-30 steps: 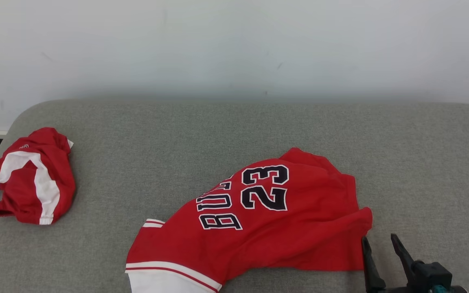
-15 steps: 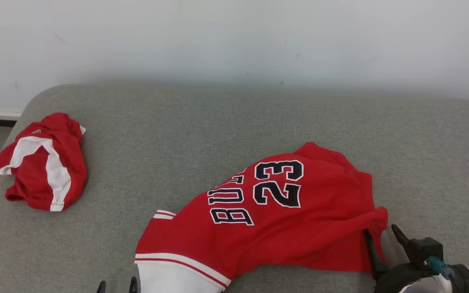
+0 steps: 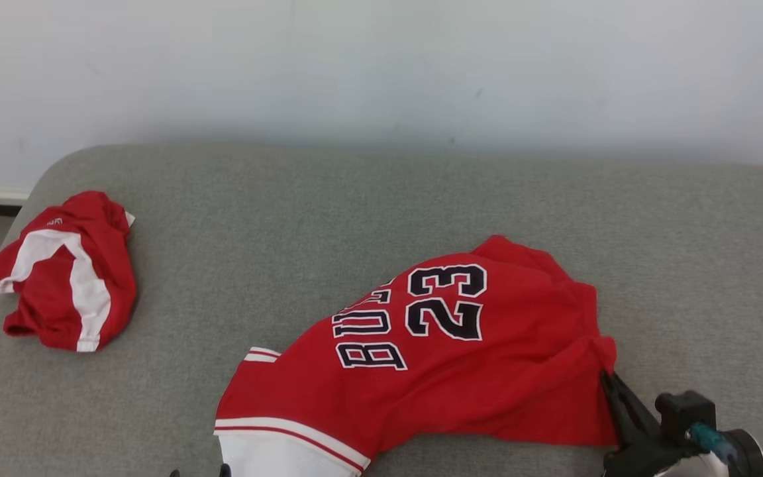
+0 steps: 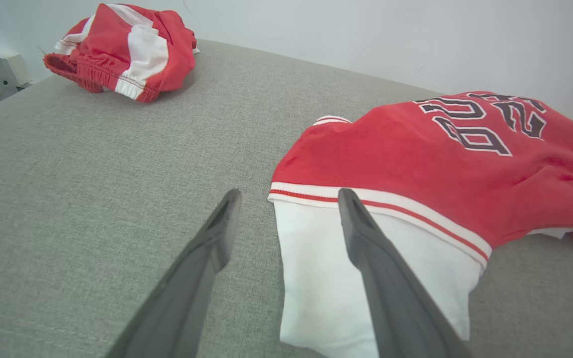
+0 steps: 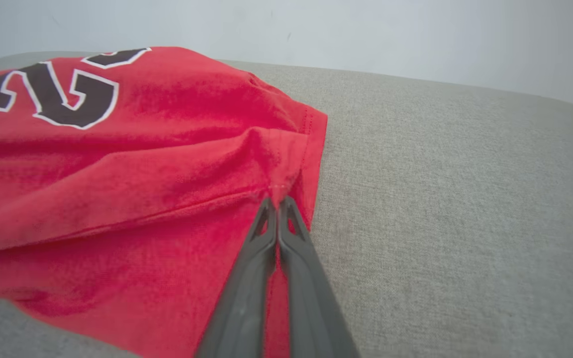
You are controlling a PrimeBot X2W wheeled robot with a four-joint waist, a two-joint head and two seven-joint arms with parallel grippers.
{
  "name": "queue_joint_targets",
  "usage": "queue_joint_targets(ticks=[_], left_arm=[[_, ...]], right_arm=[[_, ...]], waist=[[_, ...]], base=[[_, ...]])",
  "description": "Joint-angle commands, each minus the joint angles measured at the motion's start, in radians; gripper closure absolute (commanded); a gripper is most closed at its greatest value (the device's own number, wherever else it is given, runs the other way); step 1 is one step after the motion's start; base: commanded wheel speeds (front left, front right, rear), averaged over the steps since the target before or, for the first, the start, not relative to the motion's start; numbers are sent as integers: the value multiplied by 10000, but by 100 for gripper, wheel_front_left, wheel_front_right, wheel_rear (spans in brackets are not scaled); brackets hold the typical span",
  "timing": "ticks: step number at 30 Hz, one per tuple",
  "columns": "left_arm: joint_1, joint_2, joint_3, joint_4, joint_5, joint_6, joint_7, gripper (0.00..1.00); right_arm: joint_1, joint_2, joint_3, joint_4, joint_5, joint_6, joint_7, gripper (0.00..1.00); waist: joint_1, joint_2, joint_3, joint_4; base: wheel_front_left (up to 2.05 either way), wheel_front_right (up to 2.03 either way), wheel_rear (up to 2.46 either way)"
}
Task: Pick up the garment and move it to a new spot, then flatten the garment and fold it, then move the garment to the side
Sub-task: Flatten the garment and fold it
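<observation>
The garment (image 3: 454,371) is a red jersey with dark "23" lettering and a white sleeve, lying rumpled on the grey cushion (image 3: 355,212). My right gripper (image 3: 607,379) is at the jersey's right edge, shut on a pinch of the red cloth. The right wrist view shows the garment (image 5: 117,164) puckered at my right gripper (image 5: 277,201). My left gripper (image 4: 289,193) stands open, one finger over the garment's (image 4: 440,164) white sleeve and one over bare cushion. The left gripper (image 3: 199,472) just peeks in at the bottom edge of the head view.
A second red and white garment (image 3: 63,271) lies bunched at the cushion's far left, also in the left wrist view as a bundle (image 4: 127,44). A pale wall (image 3: 381,66) stands behind the cushion. The cushion's left edge drops off near that bundle.
My right gripper moved in to the jersey's right edge and shut on the cloth. The left fingertips came into the bottom of the head view. The head camera shifted slightly.
</observation>
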Motion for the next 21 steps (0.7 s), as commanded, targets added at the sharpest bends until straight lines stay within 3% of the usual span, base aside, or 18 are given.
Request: queue_joint_targets(ticks=[1,14,21], left_arm=[[77,-13,-8,25,-143,12,-36,0],[304,-12,-8,327,-231,23,-35,0],[333,-12,104,515,-302,29,-35,0]], right_arm=[[233,-3,39,-221,70,-22,-7,100],[3434,-66,23,-3666,530,-22,-7,100],[4442,-226,146,-4041,783,-22,-6,100]], waist=[[0,0,-265,-239],[0,0,-467,-1008],[0,0,-377,-1251]], base=[[0,0,0],[0,0,0],[0,0,0]])
